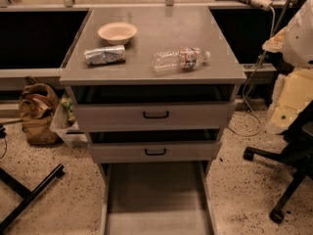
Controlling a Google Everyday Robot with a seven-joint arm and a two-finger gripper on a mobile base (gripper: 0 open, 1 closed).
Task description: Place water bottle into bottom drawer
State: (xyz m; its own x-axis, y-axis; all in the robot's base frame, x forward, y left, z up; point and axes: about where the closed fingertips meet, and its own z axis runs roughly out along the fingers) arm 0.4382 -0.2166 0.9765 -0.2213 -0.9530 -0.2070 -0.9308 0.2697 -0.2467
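Note:
The water bottle (178, 59) lies on its side on the grey cabinet top (156, 28), right of centre, with its white cap pointing right. It is clear and ribbed, with a red-and-blue label band. The bottom drawer (156, 197) is pulled fully out toward me below the cabinet, and its wide flat grey floor is bare. My gripper is in view. It is the white and cream part that shows at the right edge, well apart from the bottle.
A cream bowl (117, 32) and a silvery drink can (104, 55) sit on the top's left half. Two shallower drawers with black handles (155, 114) (155, 152) stand slightly open. A brown bag (36, 111) is on the left, a black chair base (288, 180) on the right.

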